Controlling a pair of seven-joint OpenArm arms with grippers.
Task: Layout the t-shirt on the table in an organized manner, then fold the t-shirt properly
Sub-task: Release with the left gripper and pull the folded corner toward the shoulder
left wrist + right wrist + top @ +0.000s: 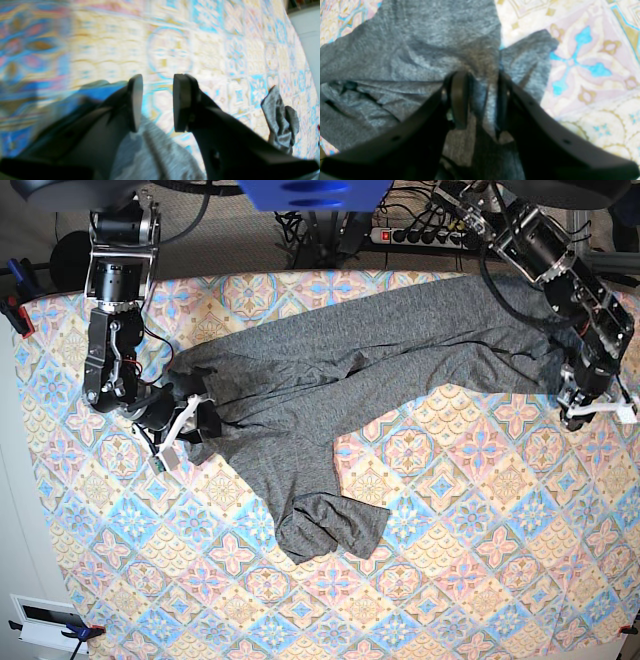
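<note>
Reaching down at both edges of the base view, I have my right gripper (185, 420) at the left of the frame, low on the t-shirt (330, 380), and my left gripper (590, 412) at the far right, by the end of a sleeve. The shirt sprawls across the upper half of the worktop (480, 560), one part bunched near the middle of the frame.

My right wrist view shows what the base view cannot: those jaws stand apart with grey knit (420, 45) running up between them, though I cannot tell whether they grip it. In my left wrist view the left gripper (155, 102) has its jaws part open over the tiled cloth (225, 50), nothing between them, fabric (155, 155) lying below and a loose grey end (277, 117) at the right.

A power strip (420, 235) and cables lie beyond the worktop's top edge.
</note>
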